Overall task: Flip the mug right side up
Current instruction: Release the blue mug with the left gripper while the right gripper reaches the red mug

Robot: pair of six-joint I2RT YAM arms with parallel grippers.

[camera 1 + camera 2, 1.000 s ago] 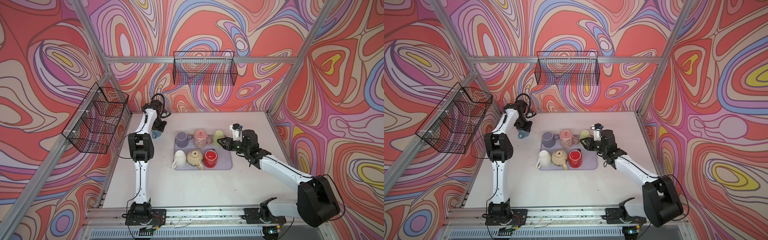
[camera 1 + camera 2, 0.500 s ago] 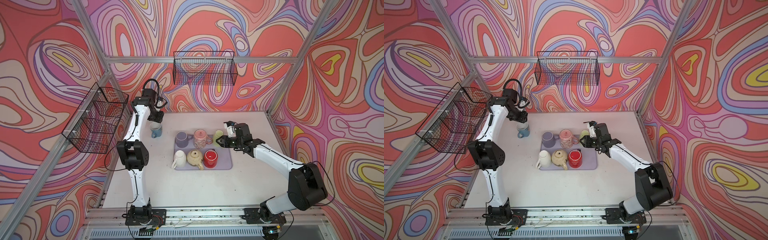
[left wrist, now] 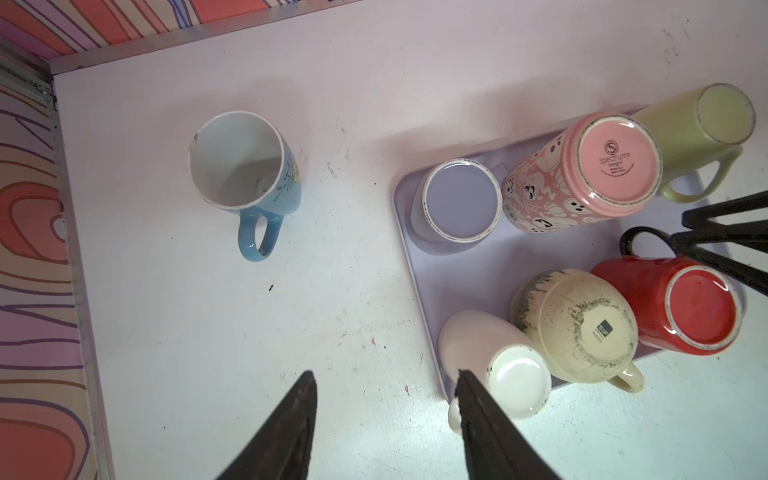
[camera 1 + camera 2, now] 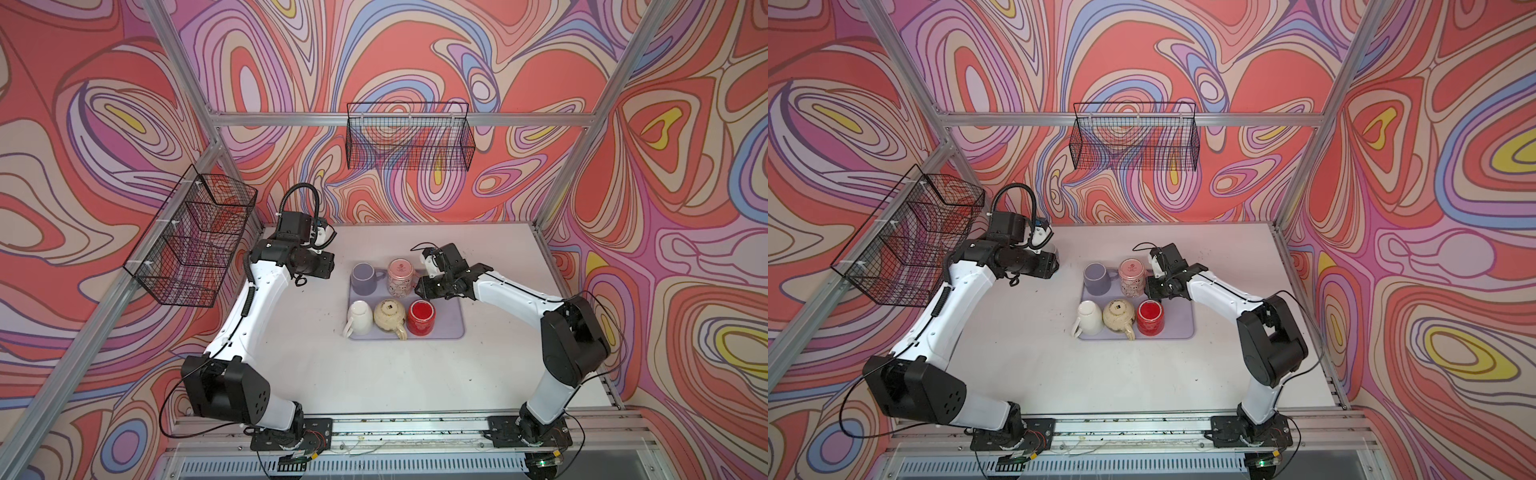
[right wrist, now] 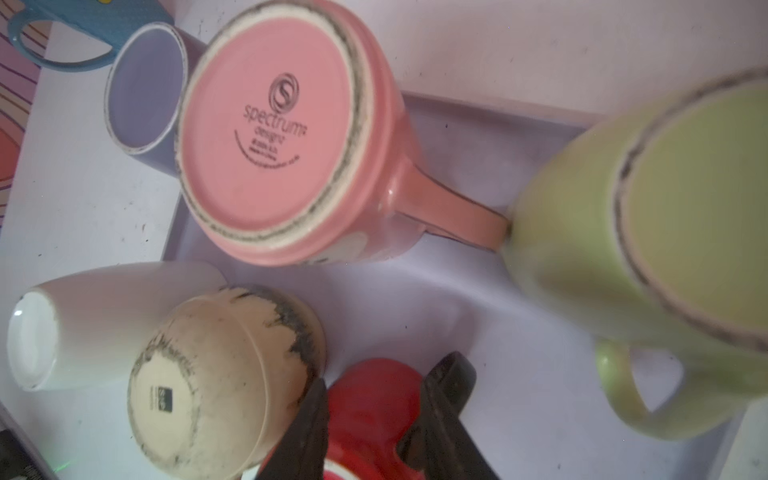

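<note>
table [image 3: 208, 332]: blue mug [image 3: 245, 174] upright, l gripper [image 3: 384, 374] empty.

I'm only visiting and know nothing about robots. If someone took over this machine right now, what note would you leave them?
Claws: left claw open, empty, above the table; right claw open, low over the red mug, no grip visible.
Done: blue mug stands right side up on the table, beside the tray.
Left: upside down on the tray are the purple mug, pink mug, green mug, white mug, cream mug and red mug. Red looks next.
</note>
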